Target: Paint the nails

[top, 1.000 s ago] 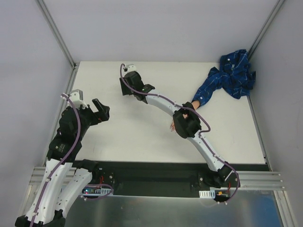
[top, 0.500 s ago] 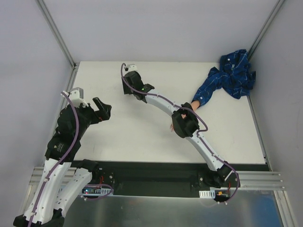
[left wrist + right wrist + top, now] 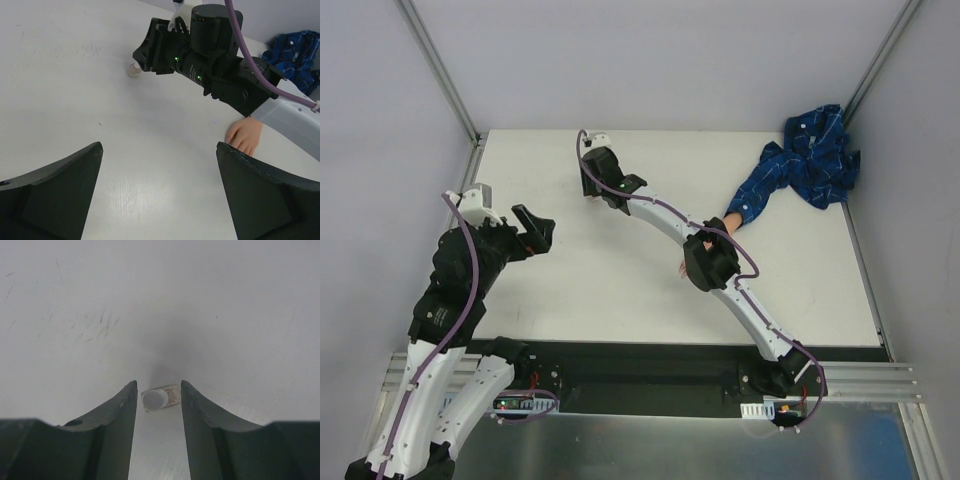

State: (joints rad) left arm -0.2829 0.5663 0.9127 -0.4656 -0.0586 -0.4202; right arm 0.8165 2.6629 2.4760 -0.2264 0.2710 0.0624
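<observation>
Nails unclear, right arm [image 3: 665,218] over mannequin hand [image 3: 246,136]

The nails [image 3: 235,142] sit at the fingertips of a flesh-coloured mannequin hand [image 3: 246,135] that rests on the white table [image 3: 570,290]. They are too small to tell their colour or gloss. In the top view the hand lies just toward 3 o'clock of the table's middle, fingers pointing to about 7 o'clock. Its blue patterned sleeve [image 3: 800,165] trails off toward 1 o'clock into the far right corner. The fingers lie close together.
</observation>
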